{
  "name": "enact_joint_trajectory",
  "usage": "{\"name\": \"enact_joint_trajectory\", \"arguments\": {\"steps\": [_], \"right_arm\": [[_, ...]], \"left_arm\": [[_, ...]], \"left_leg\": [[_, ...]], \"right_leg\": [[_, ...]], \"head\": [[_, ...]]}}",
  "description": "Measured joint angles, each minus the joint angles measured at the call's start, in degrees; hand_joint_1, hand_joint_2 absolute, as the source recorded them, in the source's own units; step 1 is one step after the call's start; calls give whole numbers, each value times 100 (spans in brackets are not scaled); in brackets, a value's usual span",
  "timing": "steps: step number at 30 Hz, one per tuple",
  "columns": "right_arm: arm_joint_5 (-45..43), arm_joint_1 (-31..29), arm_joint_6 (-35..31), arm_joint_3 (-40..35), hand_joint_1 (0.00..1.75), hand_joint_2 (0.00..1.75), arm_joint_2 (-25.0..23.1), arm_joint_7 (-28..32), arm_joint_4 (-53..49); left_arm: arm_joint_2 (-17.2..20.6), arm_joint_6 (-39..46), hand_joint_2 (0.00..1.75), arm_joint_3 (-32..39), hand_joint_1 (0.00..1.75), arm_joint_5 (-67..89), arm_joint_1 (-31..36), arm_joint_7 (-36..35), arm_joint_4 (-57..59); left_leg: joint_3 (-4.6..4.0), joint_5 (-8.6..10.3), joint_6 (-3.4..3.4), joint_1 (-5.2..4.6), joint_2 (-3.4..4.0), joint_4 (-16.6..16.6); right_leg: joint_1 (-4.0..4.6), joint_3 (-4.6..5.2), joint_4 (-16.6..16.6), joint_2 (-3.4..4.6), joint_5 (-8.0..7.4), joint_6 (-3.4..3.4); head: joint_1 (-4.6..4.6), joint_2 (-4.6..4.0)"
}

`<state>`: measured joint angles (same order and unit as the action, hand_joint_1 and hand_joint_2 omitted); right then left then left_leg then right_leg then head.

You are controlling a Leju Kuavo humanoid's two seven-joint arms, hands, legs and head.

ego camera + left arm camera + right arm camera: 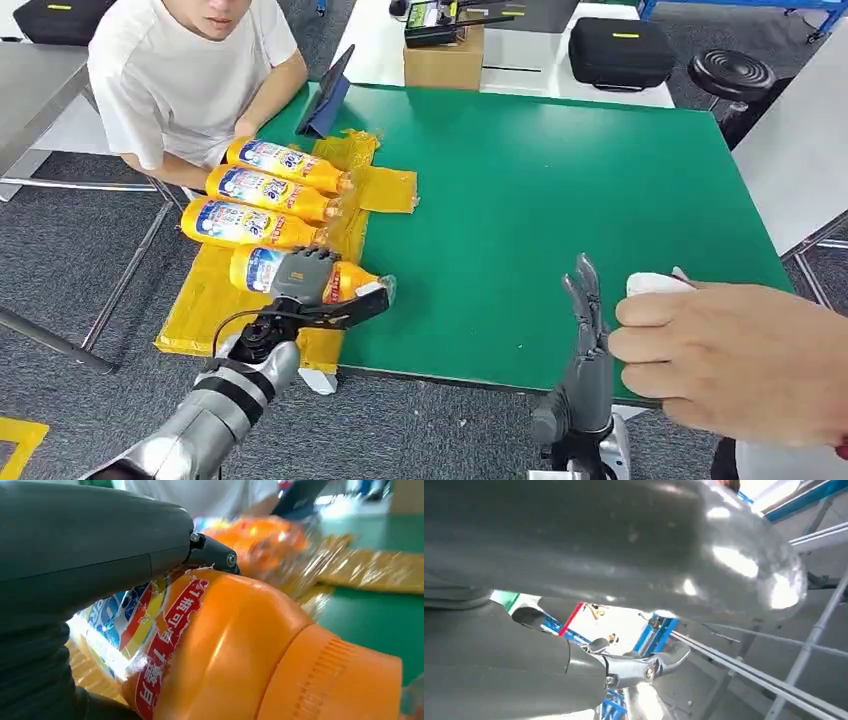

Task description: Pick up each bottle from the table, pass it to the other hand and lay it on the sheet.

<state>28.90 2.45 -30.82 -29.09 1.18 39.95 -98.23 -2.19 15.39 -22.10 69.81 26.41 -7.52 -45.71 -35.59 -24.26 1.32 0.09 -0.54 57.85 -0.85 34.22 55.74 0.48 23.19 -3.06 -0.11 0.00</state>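
Three orange bottles (265, 190) with blue and yellow labels lie side by side on the yellow sheet (200, 300) at the left end of the green table (530, 190). A fourth bottle (345, 282) lies nearest me on the sheet, cap pointing right. My left hand (300, 275) holds it, fingers over its label and thumb along its front. The left wrist view has this bottle (235, 645) close up under my left hand (90, 555). My right hand (585, 330) stands upright at the table's front edge, fingers straight and apart, holding nothing.
A person in a white shirt sits behind the sheet at the far left. Another person's hand (720, 360) holds a white object (655, 284) right beside my right hand. A dark tablet (328, 95) leans at the table's back left, and a cardboard box (443, 60) stands behind it.
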Motion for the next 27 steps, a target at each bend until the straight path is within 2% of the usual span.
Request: {"name": "enact_joint_trajectory", "arguments": {"steps": [2, 3, 4, 5, 14, 20, 23, 27], "right_arm": [[-86, 22, 61, 59, 0, 0, -22, 0, 0], [-123, 24, 88, 87, 0, 0, -24, 0, 0], [-143, 24, 116, 105, 0, 0, -35, 0, 0], [-158, 25, 151, 129, 0, 0, -46, 0, 0], [-385, 60, 291, 214, 0, 0, -88, 2, 22], [-499, 48, 267, 214, 0, 0, -88, 2, 98], [-573, 19, 190, 208, 0, 0, -85, 2, 153], [-726, 8, 0, 153, 0, 0, -59, 2, 205]], "left_arm": [[-4, -48, 175, 57, 168, -116, 91, 15, 195], [-18, -63, 175, 85, 82, -171, 152, 35, 271], [-28, -77, 175, 123, 7, -239, 206, 64, 351], [-33, -110, 175, 164, 0, -331, 254, 123, 418], [-199, -963, 175, 699, 0, -1743, 417, 1048, 687], [-214, -1465, 175, 781, 0, -2342, 469, 1463, 685], [-219, -1696, 175, 785, 0, -3136, 345, 1834, 459], [-269, -1852, 175, 783, 0, -4614, -172, 2506, -374]], "left_leg": [[0, 0, 0, 0, -3, 0], [0, 0, 0, 0, -4, 0], [0, 0, 0, 0, -3, 0], [0, -1, 0, 0, 0, 0], [5, 1, 1, 0, -3, 0], [8, 2, 1, 0, -12, 0], [8, 2, 2, 0, -10, 0], [5, 2, 2, -2, -6, 0]], "right_leg": [[0, -1, 0, -1, 0, 0], [0, -3, 0, -2, 1, 0], [-1, -3, 0, -1, 1, 0], [-1, -3, 0, -1, 1, 0], [-1, -10, 0, -1, 0, 0], [-1, -19, 0, -12, 1, 0], [-1, -18, 0, -11, 0, 0], [-2, -13, 0, -10, 0, 0]], "head": [[2, 0], [4, 0], [2, -2], [2, 0], [2, 0], [2, 0], [4, 0], [2, 0]]}}
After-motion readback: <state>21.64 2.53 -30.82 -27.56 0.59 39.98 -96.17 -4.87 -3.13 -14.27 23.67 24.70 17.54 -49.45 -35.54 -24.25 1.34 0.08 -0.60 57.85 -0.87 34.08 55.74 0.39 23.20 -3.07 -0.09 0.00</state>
